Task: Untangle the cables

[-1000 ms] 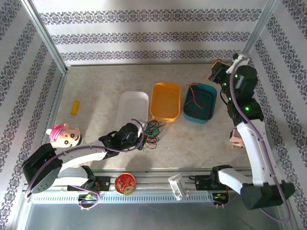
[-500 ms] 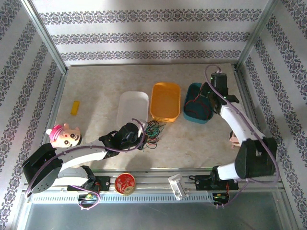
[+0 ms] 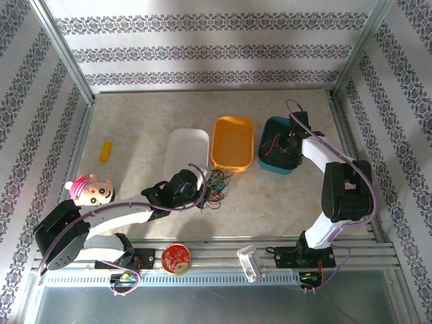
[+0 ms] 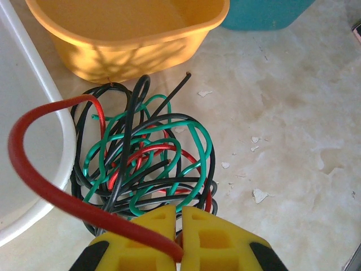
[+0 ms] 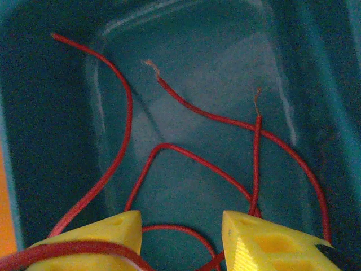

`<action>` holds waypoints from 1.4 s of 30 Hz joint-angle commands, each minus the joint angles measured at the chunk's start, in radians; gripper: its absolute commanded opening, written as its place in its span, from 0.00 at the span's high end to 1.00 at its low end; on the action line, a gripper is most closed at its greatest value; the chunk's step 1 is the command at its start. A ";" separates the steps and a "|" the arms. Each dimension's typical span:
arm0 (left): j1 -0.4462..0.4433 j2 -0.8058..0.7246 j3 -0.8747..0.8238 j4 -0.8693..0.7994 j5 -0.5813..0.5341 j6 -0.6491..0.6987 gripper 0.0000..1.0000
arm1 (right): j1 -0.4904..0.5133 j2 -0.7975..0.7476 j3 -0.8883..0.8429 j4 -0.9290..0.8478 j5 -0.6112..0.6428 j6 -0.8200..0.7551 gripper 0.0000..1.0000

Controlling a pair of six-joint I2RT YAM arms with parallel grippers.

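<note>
Beside three tubs (image 3: 187, 130) (image 3: 233, 119) (image 3: 277, 169), left hand (image 4: 177, 212) pinches one red cable (image 4: 34, 180); right hand (image 5: 180, 223) spread

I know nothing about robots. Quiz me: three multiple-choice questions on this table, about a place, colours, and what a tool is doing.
1. Where do the loose red cables lie? A in the teal tub; B in the white tub; C beside the doll.
2. Colours in the tangle? A blue, white; B black, red, green; C yellow only.
3. The left tool is: A wide open; B shut on a red cable; C holding a tub.
Answers: A, they rest on the teal floor; B, those three loop together; B, it pinches the cable.
</note>
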 commanded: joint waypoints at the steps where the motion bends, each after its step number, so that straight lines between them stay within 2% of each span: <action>1: 0.003 -0.001 0.030 -0.019 0.016 0.022 1.00 | -0.007 -0.107 0.000 -0.007 0.048 0.035 0.57; 7: 0.003 0.008 0.041 -0.013 0.018 0.025 1.00 | -0.006 -0.265 -0.052 -0.015 0.118 0.004 0.54; 10: 0.003 0.019 0.050 -0.012 0.026 0.029 1.00 | -0.005 -0.313 -0.052 -0.051 0.103 -0.017 0.54; 14: 0.003 0.032 0.057 -0.008 0.038 0.036 1.00 | 0.029 -0.370 -0.067 -0.079 -0.088 -0.095 0.56; 22: 0.007 0.020 0.036 0.056 0.020 0.001 0.98 | 0.388 -0.501 -0.288 -0.044 -0.546 -0.213 0.56; 23: 0.009 0.015 0.028 0.071 0.021 -0.007 0.92 | 0.447 -0.507 -0.306 -0.040 -0.558 -0.235 0.56; 24: 0.013 0.011 0.023 0.080 0.027 -0.018 0.77 | 0.496 -0.509 -0.315 -0.040 -0.555 -0.254 0.56; 27: 0.021 -0.010 0.025 0.068 0.036 -0.030 0.44 | 0.575 -0.477 -0.308 -0.041 -0.579 -0.293 0.56; 28: 0.023 -0.020 0.026 0.058 0.027 -0.035 0.37 | 0.586 -0.465 -0.300 -0.038 -0.578 -0.299 0.55; 29: 0.025 -0.042 0.022 0.048 0.005 -0.042 0.32 | 0.596 -0.445 -0.288 -0.034 -0.576 -0.307 0.56; 31: 0.026 -0.101 0.010 0.021 -0.117 -0.077 0.26 | 0.610 -0.406 -0.256 -0.040 -0.566 -0.325 0.56; 33: 0.026 -0.193 -0.014 -0.022 -0.334 -0.160 0.23 | 0.626 -0.359 -0.213 -0.065 -0.557 -0.357 0.56; 36: 0.029 -0.325 -0.051 -0.101 -0.582 -0.267 0.22 | 0.651 -0.301 -0.164 -0.083 -0.533 -0.394 0.57; 38: 0.033 -0.377 -0.054 -0.148 -0.639 -0.280 0.22 | 0.666 -0.269 -0.132 -0.091 -0.511 -0.410 0.57; 42: 0.036 -0.384 -0.026 -0.240 -0.640 -0.256 0.21 | 0.691 -0.207 -0.080 -0.104 -0.504 -0.434 0.57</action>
